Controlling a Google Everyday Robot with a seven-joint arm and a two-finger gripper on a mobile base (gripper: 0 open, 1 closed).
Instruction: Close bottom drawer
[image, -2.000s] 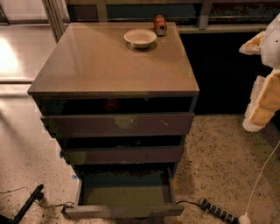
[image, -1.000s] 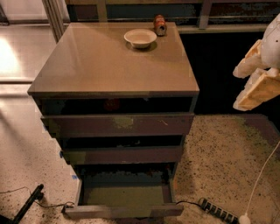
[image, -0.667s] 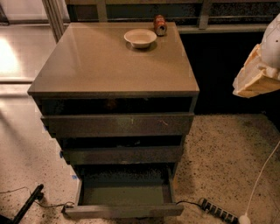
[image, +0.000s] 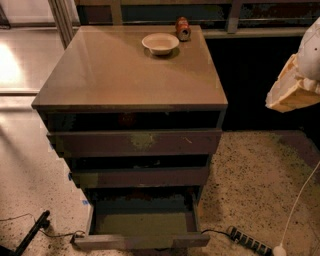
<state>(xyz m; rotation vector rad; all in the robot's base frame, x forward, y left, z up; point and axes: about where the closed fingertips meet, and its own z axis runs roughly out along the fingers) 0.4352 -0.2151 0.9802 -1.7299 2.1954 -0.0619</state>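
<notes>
The bottom drawer (image: 142, 241) of the cabinet is pulled out toward me, showing its olive-green floor (image: 142, 223) and dark sides. Its narrow dark front sits near the floor at the lower middle. Above it are the mid-width drawer front (image: 140, 177) and the widest drawer front (image: 134, 142) with a pale scuffed patch. My gripper (image: 292, 92), pale cream, hangs at the right edge, level with the cabinet top, well to the right of the cabinet and far above the open drawer. It holds nothing that I can see.
A white bowl (image: 160, 43) and a small red can (image: 182, 28) stand at the back of the cabinet top (image: 125, 75). A power strip (image: 247, 240) with a white cable (image: 300, 200) lies on the speckled floor at the lower right. A dark rod (image: 32, 232) lies at the lower left.
My gripper has closed at the right edge, staying about level with the cabinet top. The drawer has not moved.
</notes>
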